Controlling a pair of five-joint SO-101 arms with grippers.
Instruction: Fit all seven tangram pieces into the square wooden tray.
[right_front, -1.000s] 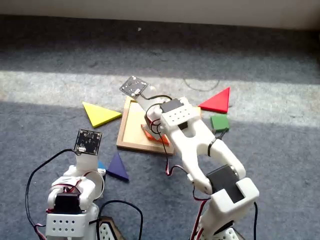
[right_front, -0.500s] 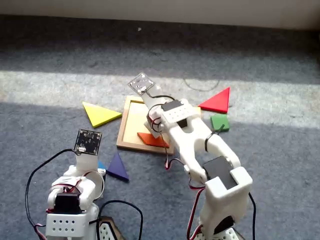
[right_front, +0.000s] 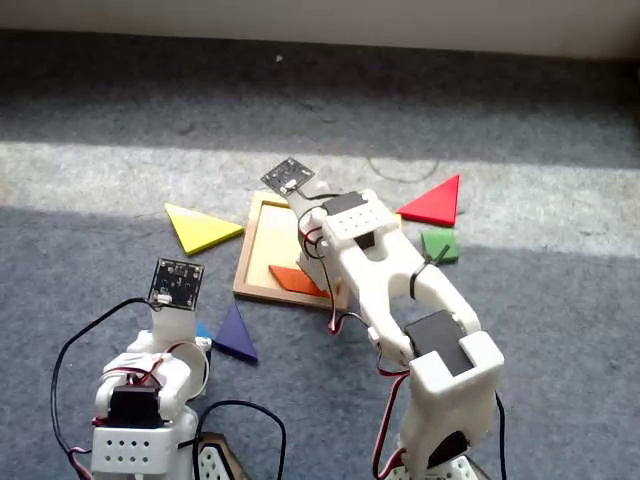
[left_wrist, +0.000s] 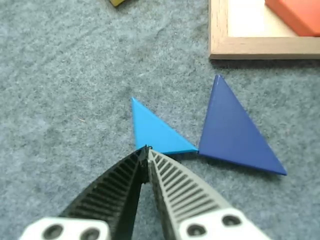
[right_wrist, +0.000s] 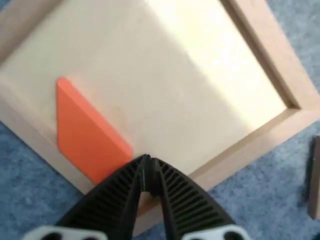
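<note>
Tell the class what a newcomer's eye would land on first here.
The white right arm stretches over the wooden tray, where a lone orange piece lies along the edge nearest the arms. Around it on grey carpet lie a yellow triangle, a red triangle and a green square; a light blue triangle and a dark blue triangle sit by the left gripper.

In the high view the right arm covered the right side of the wooden tray and one end of the orange piece. The left arm hid most of the light blue triangle. The left wrist view's edge cut off the yellow piece. A dark strip at the right wrist view's edge was too clipped to identify.
</note>
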